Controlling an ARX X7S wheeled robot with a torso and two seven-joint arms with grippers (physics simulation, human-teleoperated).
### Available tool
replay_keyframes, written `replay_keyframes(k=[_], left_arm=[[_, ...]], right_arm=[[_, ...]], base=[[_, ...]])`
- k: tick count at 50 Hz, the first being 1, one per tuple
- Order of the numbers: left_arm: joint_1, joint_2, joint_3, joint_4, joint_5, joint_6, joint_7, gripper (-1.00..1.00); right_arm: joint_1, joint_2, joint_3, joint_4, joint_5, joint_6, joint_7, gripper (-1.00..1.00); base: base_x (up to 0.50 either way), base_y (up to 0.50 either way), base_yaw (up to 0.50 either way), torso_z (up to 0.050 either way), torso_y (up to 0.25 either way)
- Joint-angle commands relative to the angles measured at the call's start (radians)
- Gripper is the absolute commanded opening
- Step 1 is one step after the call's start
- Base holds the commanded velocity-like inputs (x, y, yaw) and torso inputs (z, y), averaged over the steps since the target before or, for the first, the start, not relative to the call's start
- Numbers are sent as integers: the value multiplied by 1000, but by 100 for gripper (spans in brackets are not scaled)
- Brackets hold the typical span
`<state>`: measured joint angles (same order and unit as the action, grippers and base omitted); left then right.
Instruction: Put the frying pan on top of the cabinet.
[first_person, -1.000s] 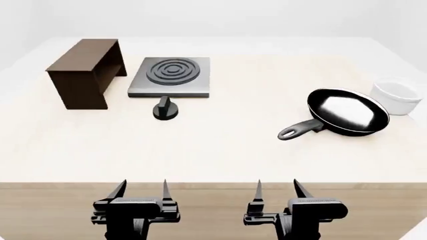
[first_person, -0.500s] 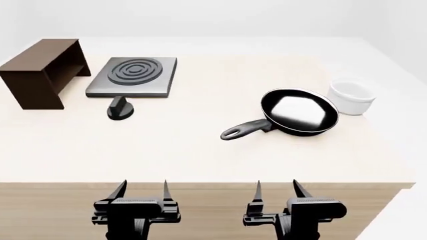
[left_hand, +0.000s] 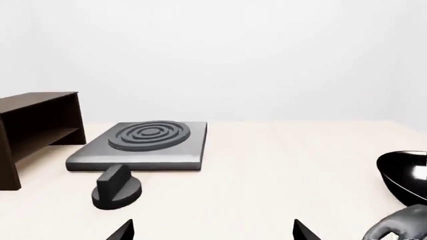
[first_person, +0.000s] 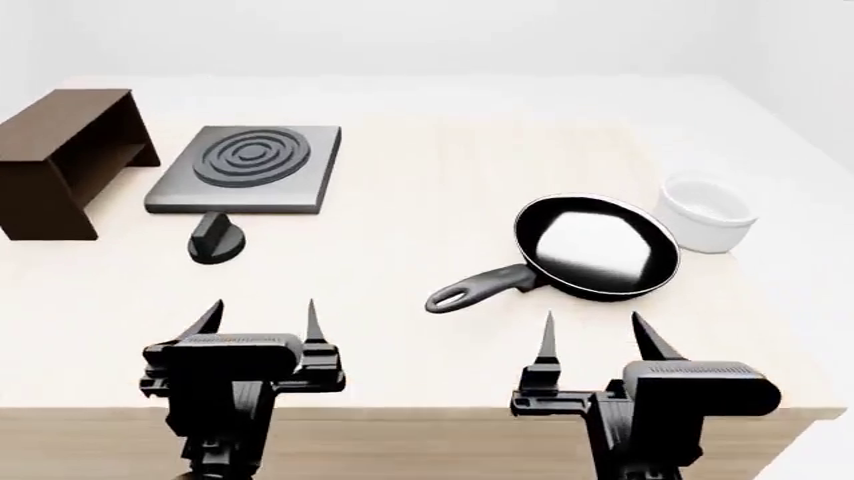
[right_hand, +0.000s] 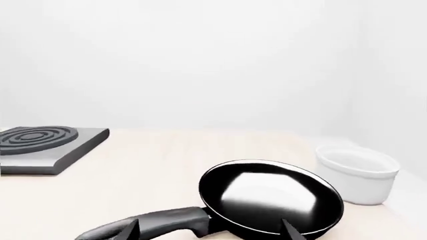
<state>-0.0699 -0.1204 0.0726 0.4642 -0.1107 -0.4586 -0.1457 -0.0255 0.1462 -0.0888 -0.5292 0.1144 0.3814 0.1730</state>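
- The cabinet: dark brown box, hollow side showing, far ahead-left of the left gripper, whose jaws are spread, empty.
- The frying pan: round, black, glossy pale inside, grey handle; just ahead of the right gripper, spread, empty.

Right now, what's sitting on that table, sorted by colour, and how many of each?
Black: 2, the frying pan and the knob
Grey: 1, the hotplate
Brown: 1, the cabinet
White: 1, the bowl
Total: 5
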Motion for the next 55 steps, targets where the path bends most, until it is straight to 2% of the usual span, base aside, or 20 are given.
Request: replay_keyframes(k=[1,42,46,48,50,52,55], left_arm=[[-11,-12,-1,79,-23,-70,-4,100],[-26,-44,33,45,-38,-50,-37,100],[-28,-46,32,47,-44,-55,-39,100],[-29,-47,30,49,-48,-57,-40,100],[-32,-47,27,47,-52,-59,-42,100],[-33,-48,25,49,-61,-67,-41,100],[-30,-49,31,49,-57,-62,-45,100]], right_arm=[[-13,15,-3,-108,6,48,25,100],[-13,43,-23,-116,17,43,62,100],[-23,13,80,-158,-9,59,174,100],[-40,0,186,-204,62,79,194,100],[-70,-15,295,-244,18,67,289,100],[-89,-23,364,-269,77,66,287,100],[-115,-27,384,-290,30,25,326,100]], base=[[500,0,0,0,0],[499,0,0,0,0],[0,0,0,0,0],[0,0,0,0,0],[0,0,0,0,0],[0,0,0,0,0],[0,0,0,0,0]])
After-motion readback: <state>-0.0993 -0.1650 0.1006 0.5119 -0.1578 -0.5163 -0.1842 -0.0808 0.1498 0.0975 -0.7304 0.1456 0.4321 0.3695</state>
